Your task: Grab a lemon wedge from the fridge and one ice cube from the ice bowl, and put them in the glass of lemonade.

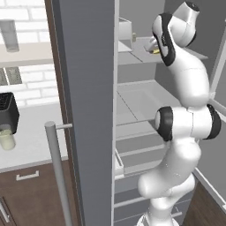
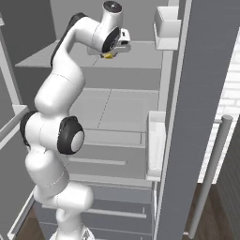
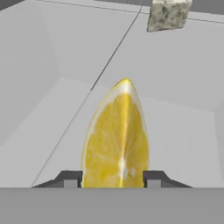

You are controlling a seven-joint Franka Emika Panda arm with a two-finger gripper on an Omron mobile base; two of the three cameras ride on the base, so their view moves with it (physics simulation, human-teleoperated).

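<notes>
The fridge (image 1: 88, 110) stands open, its grey door edge (image 2: 197, 117) toward me. My arm reaches onto an upper shelf (image 2: 136, 65). The lemon wedge (image 3: 117, 140), bright yellow with its cut face toward the camera, stands point-up between my fingertips. My gripper (image 3: 113, 177) is shut on it, one dark finger against each side. From the base the gripper (image 2: 110, 52) shows with the yellow wedge (image 2: 108, 56) just under it, right above the shelf. The glass of lemonade (image 1: 6, 139) sits on the counter at the far left. The ice bowl is out of view.
A mottled grey-white cube (image 3: 168, 14) lies deeper on the same shelf. Door bins (image 2: 155, 145) hang on the open door beside the arm. A black toaster (image 1: 6, 112) stands behind the lemonade glass. Long silver handles (image 1: 57, 172) stick out from the door.
</notes>
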